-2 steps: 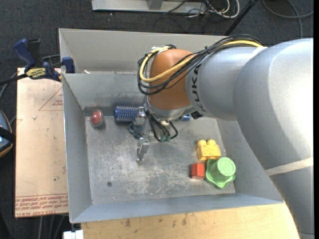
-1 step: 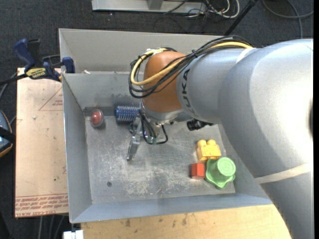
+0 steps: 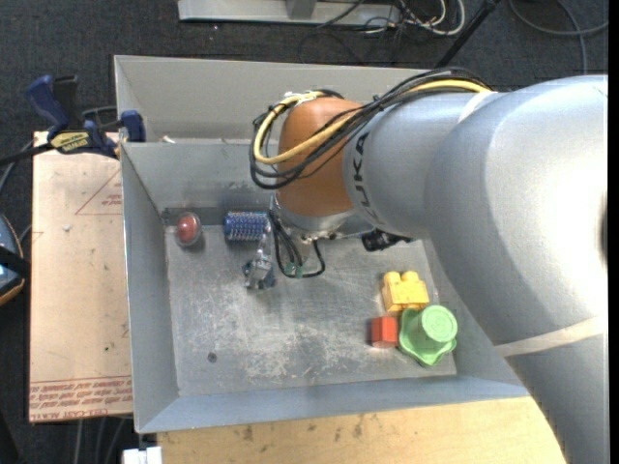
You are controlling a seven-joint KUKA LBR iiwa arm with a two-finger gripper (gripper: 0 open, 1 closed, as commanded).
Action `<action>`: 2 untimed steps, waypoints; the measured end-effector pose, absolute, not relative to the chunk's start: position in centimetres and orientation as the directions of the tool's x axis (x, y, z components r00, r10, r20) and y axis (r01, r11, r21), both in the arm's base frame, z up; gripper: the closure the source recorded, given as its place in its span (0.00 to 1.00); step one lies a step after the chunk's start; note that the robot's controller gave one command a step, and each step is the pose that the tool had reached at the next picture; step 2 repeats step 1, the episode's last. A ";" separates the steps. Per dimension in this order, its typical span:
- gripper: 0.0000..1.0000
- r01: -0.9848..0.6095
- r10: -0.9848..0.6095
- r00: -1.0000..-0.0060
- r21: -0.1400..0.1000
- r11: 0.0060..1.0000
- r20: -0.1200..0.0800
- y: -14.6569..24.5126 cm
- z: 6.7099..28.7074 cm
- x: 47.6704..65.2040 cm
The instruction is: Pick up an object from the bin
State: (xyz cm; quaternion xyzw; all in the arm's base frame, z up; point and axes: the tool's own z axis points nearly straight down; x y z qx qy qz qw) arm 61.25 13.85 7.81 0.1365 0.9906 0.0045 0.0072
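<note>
Bright, even light, soft shadow beneath the arm [image 3: 503, 211] on the bin [image 3: 242, 356] floor

high oblique view, bin [image 3: 145, 288] below

Dark speckled floor [image 3: 68, 17]; pale metal stand base [image 3: 280, 8] at top; black cables [image 3: 406, 15] tangled beside it.

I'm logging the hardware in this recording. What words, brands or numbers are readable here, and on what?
"UKA": dark letters running along the grey arm, beside its orange cover; the start of the word is hidden.
The yellow block, green piece, red round thing and blue ribbed thing carry no lettering that can be read.
</note>
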 end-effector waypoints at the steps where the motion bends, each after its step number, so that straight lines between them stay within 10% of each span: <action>1: 1.00 0.268 0.268 -0.963 0.006 0.963 -0.009 13.9 16.4 61.5; 2: 1.00 0.268 0.268 -0.963 0.006 0.963 -0.009 13.9 16.4 61.5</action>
